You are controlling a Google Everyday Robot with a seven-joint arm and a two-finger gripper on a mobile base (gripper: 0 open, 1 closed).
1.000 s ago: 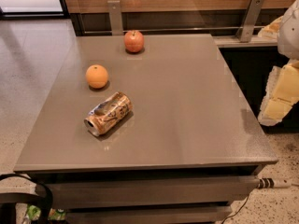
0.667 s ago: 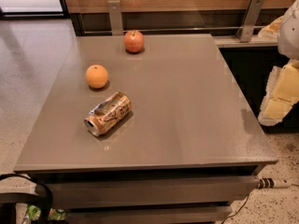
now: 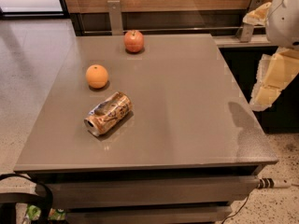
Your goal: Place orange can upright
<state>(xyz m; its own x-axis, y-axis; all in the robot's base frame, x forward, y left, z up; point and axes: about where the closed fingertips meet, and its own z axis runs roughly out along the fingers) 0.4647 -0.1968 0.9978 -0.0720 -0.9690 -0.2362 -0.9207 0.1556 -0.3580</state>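
Orange can still lying down, reach just begun

Only the gripper has moved: the orange can (image 3: 108, 114) lies on its side, near-left on the table (image 3: 187, 101). The gripper (image 3: 271, 83) is beyond the right edge; it is open.

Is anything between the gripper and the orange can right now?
Nothing visible. The gripper hangs past the right edge of the table; the orange can lies on its side at front-left. The orange fruit and apple sit behind it, off that line.
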